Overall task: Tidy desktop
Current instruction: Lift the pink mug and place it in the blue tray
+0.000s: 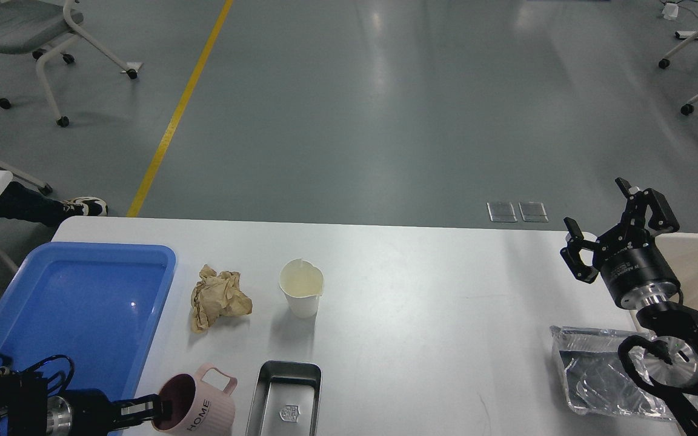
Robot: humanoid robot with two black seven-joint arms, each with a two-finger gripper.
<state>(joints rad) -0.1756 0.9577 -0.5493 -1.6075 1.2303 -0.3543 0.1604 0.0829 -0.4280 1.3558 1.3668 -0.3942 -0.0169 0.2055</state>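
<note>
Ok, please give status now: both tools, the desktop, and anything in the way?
Left tool gripping the pink mug rim. Right tool open, raised, empty. Desktop still holds crumpled paper, paper cup, steel tin, foil tray. Nothing blocking.

The desktop is a plain white tabletop with rounded corners. Positions are given relative to the white paper cup, which stands upright. A crumpled brown paper lies just left of the cup. A blue plastic tray sits farther left, at the edge. A pink mug marked HOME sits near-left of the cup. A metal tray lies directly nearer than the cup. A foil container sits far right.
</note>
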